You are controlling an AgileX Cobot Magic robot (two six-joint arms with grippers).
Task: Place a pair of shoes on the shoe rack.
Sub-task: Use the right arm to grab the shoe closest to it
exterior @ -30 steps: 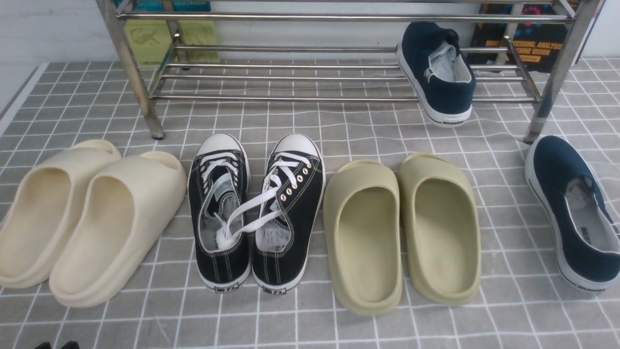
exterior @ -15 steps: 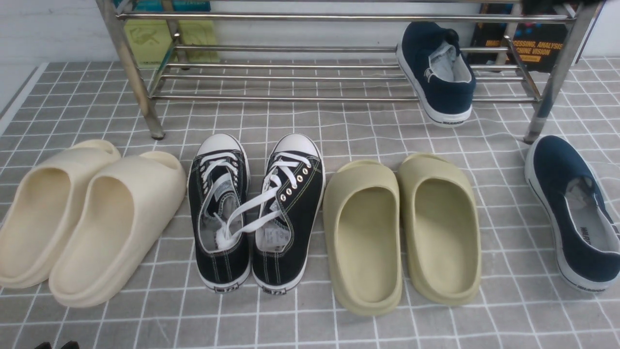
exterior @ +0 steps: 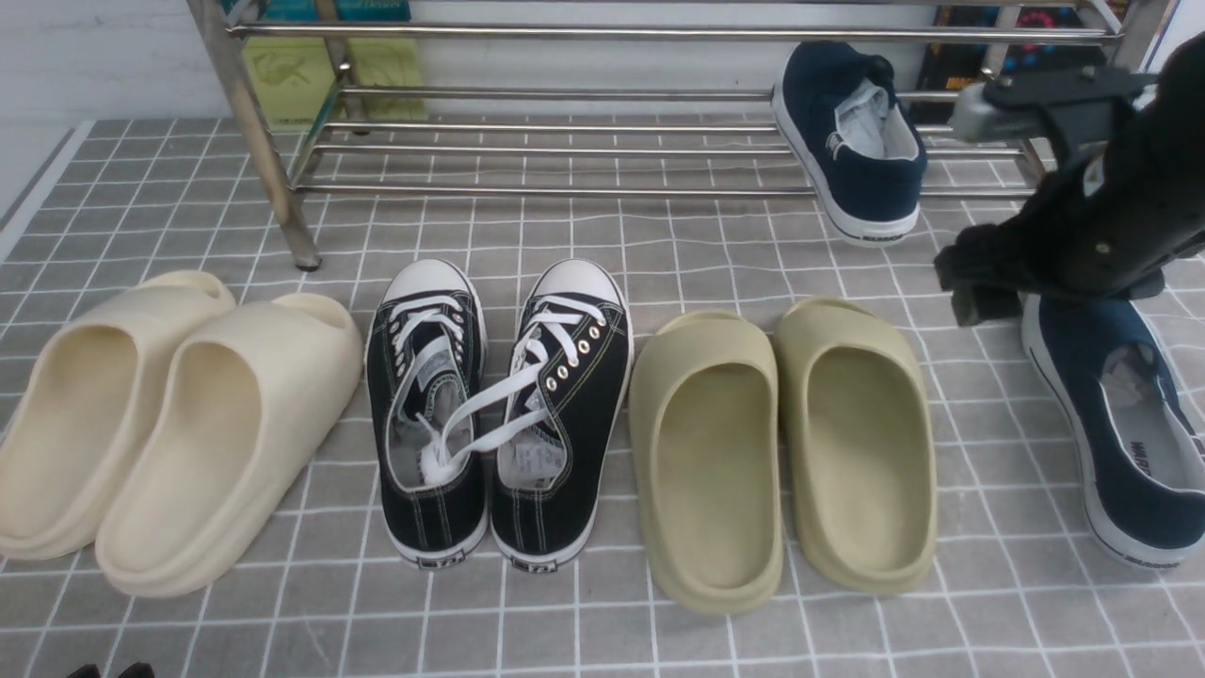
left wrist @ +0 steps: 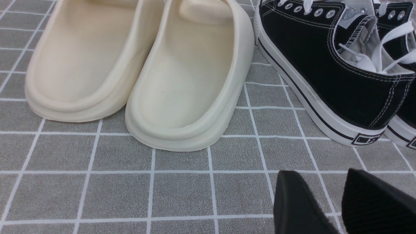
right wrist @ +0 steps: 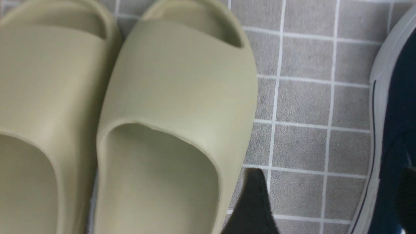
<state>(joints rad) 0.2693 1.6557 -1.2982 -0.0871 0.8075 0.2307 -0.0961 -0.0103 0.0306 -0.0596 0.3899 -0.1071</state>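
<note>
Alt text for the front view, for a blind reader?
The right arm hangs over a navy slip-on on the grey tiled floor; its mate sits on the lower rails of the steel shoe rack. Cream slides, black lace-up sneakers and olive slides line up in front.

"WARR…" is now read on the navy shoe's [exterior: 1120, 428] insole at four o'clock; the black sneakers' heel tags [exterior: 440, 561] stay illegible.

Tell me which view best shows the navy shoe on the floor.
Front view: the navy shoe shows nearly whole, toe behind the right arm. Right wrist catches only its side; left wrist misses it.
</note>
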